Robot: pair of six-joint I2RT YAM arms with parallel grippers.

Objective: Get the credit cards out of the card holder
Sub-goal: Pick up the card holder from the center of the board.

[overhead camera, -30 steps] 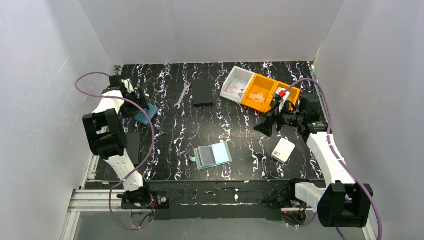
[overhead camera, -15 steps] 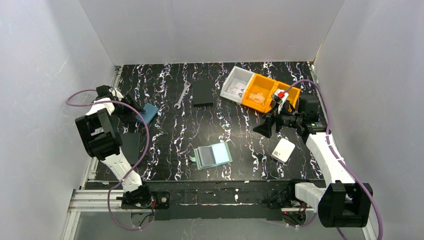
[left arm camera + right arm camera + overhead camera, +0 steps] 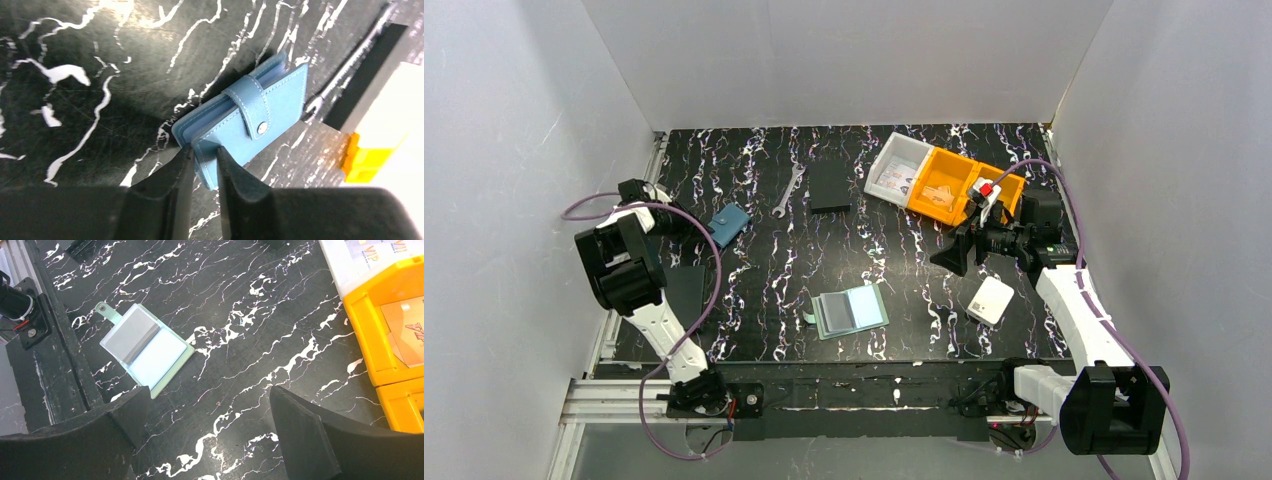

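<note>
The card holder [image 3: 730,223] [image 3: 255,117] is a blue wallet, folded shut with its snap strap fastened, lying at the left of the table. My left gripper [image 3: 698,226] [image 3: 202,151] is shut on its near corner, with one finger on each side of the cover. The credit cards are hidden inside the closed holder. At the right, my right gripper [image 3: 952,254] [image 3: 210,395] hangs wide open above bare table, holding nothing. A pale green folder [image 3: 851,310] [image 3: 145,350] with a snap tab lies open in the middle, showing one grey and one pale blue panel.
A wrench [image 3: 788,192] and a flat black rectangle [image 3: 830,185] lie at the back. A white bin [image 3: 898,170] and yellow bins [image 3: 944,188] with cards stand back right. A white rounded box [image 3: 991,299] lies under the right arm. Another black rectangle [image 3: 688,290] lies near left.
My left gripper has closed onto the blue card holder's corner. The left arm lowered and turned its gripper, and the holder shifted and turned slightly. The right arm has not moved.
</note>
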